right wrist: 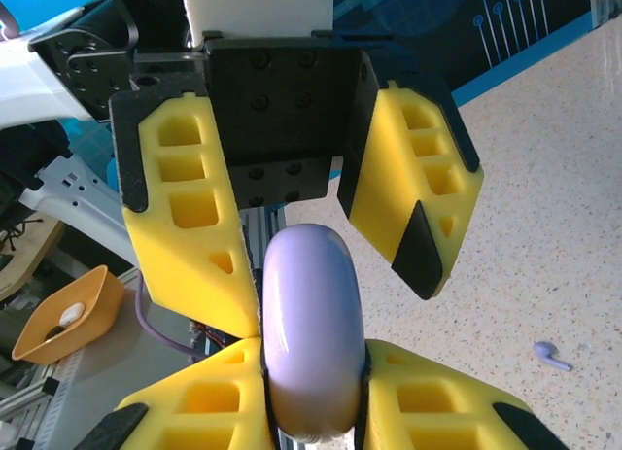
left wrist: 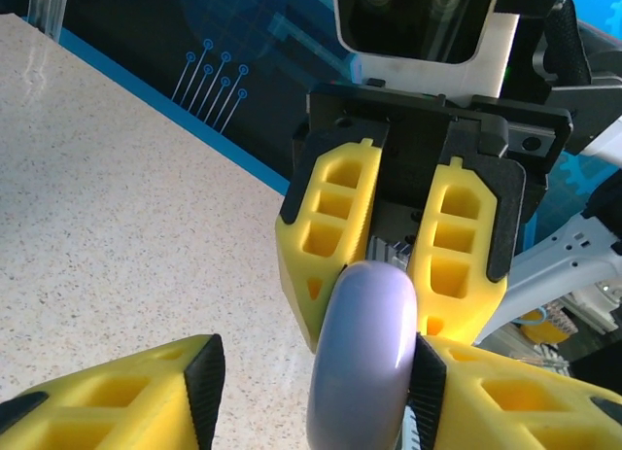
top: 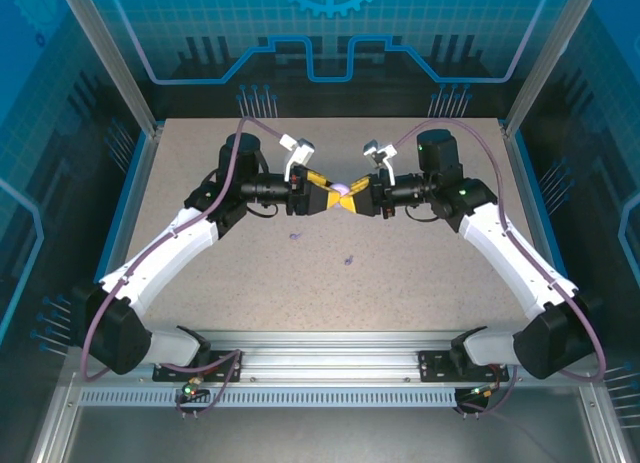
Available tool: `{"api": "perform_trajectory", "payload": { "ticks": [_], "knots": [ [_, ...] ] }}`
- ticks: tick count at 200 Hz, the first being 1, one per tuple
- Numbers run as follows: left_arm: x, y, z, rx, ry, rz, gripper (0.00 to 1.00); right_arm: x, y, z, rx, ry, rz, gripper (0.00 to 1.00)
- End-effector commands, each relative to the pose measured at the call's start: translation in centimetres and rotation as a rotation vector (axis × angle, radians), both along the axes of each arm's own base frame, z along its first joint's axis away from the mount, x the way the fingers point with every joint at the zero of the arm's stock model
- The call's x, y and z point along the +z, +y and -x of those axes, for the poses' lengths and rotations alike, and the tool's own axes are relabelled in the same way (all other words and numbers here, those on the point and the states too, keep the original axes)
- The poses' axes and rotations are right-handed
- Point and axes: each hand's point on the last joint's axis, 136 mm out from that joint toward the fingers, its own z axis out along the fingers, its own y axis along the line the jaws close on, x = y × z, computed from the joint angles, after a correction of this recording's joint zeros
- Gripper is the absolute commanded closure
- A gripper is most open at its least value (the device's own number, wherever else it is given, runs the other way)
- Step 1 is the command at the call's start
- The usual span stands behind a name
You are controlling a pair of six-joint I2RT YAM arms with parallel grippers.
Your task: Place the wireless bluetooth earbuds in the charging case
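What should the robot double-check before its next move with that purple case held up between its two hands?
1. Right gripper clamped on the lavender case: ok, fingers press both sides.
2. Left gripper clear of the case: not ok, jaws apart but one finger lies against it.
3. Case held above the table: ok.
4. Case lid open for loading: cannot tell, edge-on.
5. Lavender earbuds located: ok, two lie loose on the table.
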Motion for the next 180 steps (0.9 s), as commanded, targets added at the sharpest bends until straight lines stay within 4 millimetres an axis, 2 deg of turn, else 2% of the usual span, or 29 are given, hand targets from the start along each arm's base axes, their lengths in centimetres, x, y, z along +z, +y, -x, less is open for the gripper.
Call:
{"api": "perform_trajectory", "payload": {
  "ticks": [1,42,80,112,180],
  "knots": [
    [2.1,0.2,1.1,-0.012,-0.049,0.044,0.42,2.1,-0.7,0.1,-0.020,-0.056,-0.036,0.88],
    [3.0,0.4,1.9,-0.033,-0.071,0.081,0.36,2.6,-1.0,0.1,-0.024,-0.053,-0.055,0.89],
    [3.1,0.1,2.4,-0.093,-0.064,0.085,0.45,3.1,-1.0,0.3,-0.013,-0.056,-0.069,0.89],
    [2.6,-0.2,2.5,-0.120,-0.048,0.072,0.47,3.4,-1.0,0.5,-0.008,-0.055,-0.071,0.88],
    [2.5,-0.5,2.5,-0.142,-0.041,0.065,0.57,3.3,-0.4,0.8,0.021,-0.041,-0.055,0.87]
  ]
}}
